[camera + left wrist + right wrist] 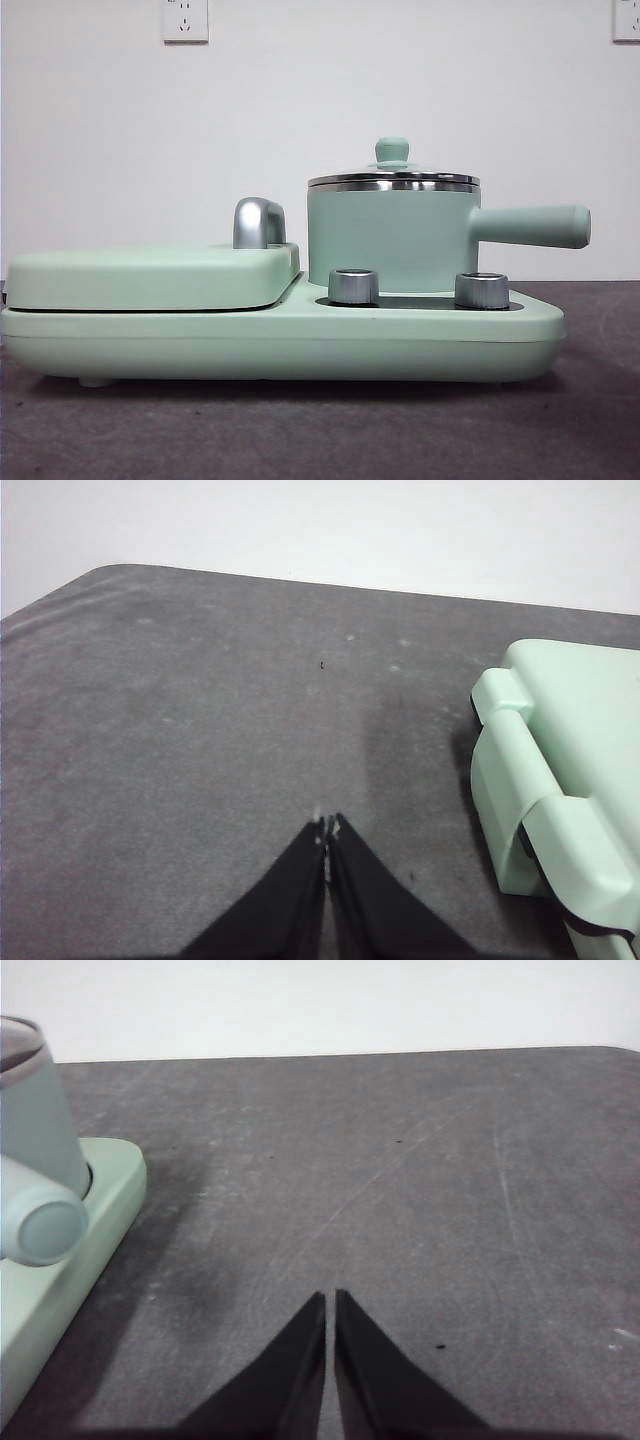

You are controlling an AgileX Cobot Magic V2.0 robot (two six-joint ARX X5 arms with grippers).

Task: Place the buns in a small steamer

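Observation:
The small steamer (392,235) is a mint-green pot with a steel rim, a straight side handle (530,226) and a lid with a green knob (392,150); the lid is on. It stands on the right half of a mint-green cooker base (280,340). The buns are out of view. My left gripper (327,828) is shut over bare grey table, beside the cooker's hinged end (560,780). My right gripper (329,1298) is shut over bare table too, with the steamer (35,1110) and its handle end (40,1225) off to one side. Neither arm shows in the front view.
A flat mint-green griddle lid (150,275) with a steel handle (258,222) covers the base's left half. Two steel knobs (353,286) sit at the base's front. The grey table (320,430) meets a white wall with sockets (185,20).

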